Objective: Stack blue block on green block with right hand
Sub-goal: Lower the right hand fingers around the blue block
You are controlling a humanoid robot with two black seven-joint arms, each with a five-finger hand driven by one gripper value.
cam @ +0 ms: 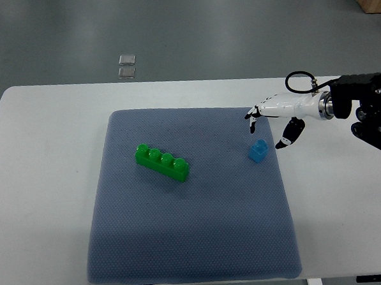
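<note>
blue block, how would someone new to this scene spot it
On the white table lies a grey-blue textured mat. Near the mat's right edge stands a small blue plastic block, just below the right hand; its only neighbour is a long green four-stud brick.

Only the white right hand (268, 124) with black fingertips is showing; its arm reaches in from the right edge, fingers spread loose and pointing down, empty.

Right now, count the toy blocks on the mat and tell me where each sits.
2. The green block lies left of the mat's centre; the blue block stands near its right edge, just below the right robot hand. None looks hidden.
</note>
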